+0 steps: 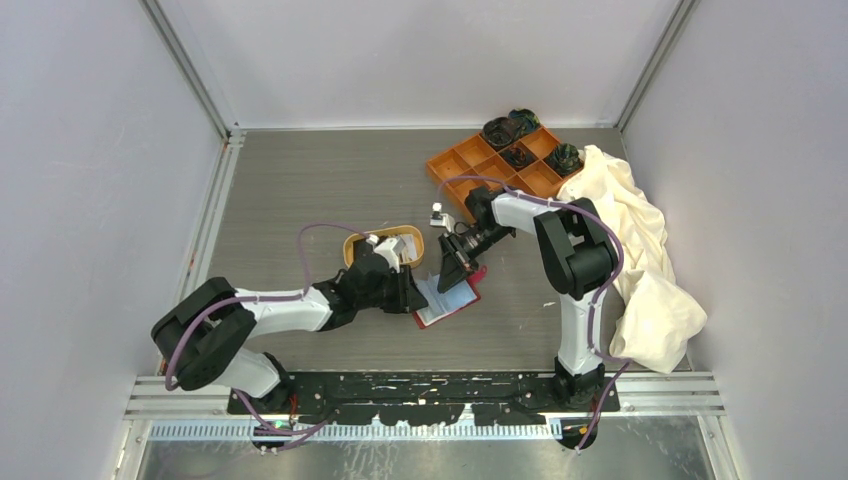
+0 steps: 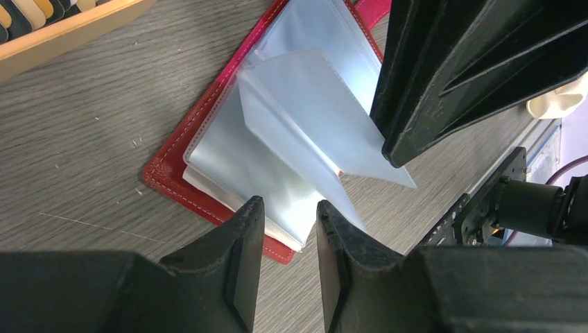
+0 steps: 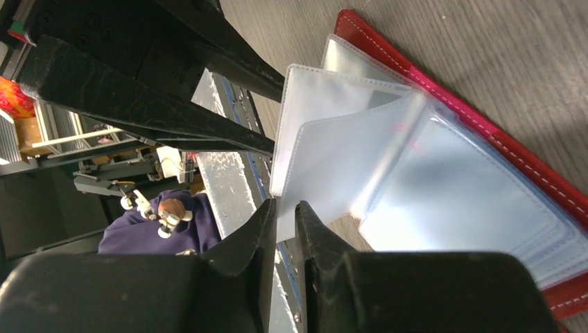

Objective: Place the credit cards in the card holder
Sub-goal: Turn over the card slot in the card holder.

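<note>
While the red card holder (image 1: 448,300) lies open on the grey counter (image 1: 300,180) about midway between the two arms, both grippers crowd over it. Its red cover (image 2: 173,173) is pressed flat to the wood grain, and a stack of clear plastic sleeves fans up from it. The left gripper (image 1: 418,295) hangs at the holder's left end, and in its wrist view its jaws (image 2: 291,236) stand a little apart, with the near corner of the sleeve stack showing through the gap and nothing clamped. The right gripper (image 1: 455,275) comes down at the holder's far end. In its own view the jaws (image 3: 281,229) are almost together, and the edge of one raised sleeve runs into the slit between them; whether they actually pinch that sleeve I cannot tell. Just to the far left of the holder sits an oval tan dish (image 1: 385,231) with the credit cards (image 2: 38,10) lying in it, black and tan ones visible. An orange tray (image 1: 470,165) with dark things in some compartments stands at the far right, touching a rumpled cream cloth (image 1: 640,250) along the right side.
</note>
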Controlling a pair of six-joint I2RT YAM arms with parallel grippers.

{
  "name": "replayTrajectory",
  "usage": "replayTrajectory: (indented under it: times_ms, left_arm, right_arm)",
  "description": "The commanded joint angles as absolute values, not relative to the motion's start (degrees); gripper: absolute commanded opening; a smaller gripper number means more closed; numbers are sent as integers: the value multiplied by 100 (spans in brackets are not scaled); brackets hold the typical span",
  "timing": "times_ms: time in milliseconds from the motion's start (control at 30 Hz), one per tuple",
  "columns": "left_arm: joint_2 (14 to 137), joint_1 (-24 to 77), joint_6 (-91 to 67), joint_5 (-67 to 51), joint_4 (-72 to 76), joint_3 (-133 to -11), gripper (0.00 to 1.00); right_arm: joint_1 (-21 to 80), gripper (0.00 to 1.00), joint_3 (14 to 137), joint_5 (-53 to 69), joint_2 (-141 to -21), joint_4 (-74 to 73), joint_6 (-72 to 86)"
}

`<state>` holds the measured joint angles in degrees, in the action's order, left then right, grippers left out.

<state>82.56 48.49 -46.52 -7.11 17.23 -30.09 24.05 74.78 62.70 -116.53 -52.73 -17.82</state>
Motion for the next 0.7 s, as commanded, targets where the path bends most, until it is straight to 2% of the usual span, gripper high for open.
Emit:
replayTrajectory:
  times_ms: [0,267,500,667]
  left_arm:
    - [8333,4878,-4689,-693,2036,-3210,35]
    - [8238,4878,-4648,-620,1892,-3192,35]
    - [7732,4878,-4597,-374,1294,-2981,35]
    - [7017,4885,-4605,-192,929,-2754,36]
  right_arm:
    - [2430,23,7529,6435,-11679,-5272,-1766]
    - [2429,22,7571,5767,-11513,-5208,-1766]
    - [2433,22,7497,4283,-10903,-5037,-1968]
    - [2433,32,7384,3449,-10328,-4893,-2262]
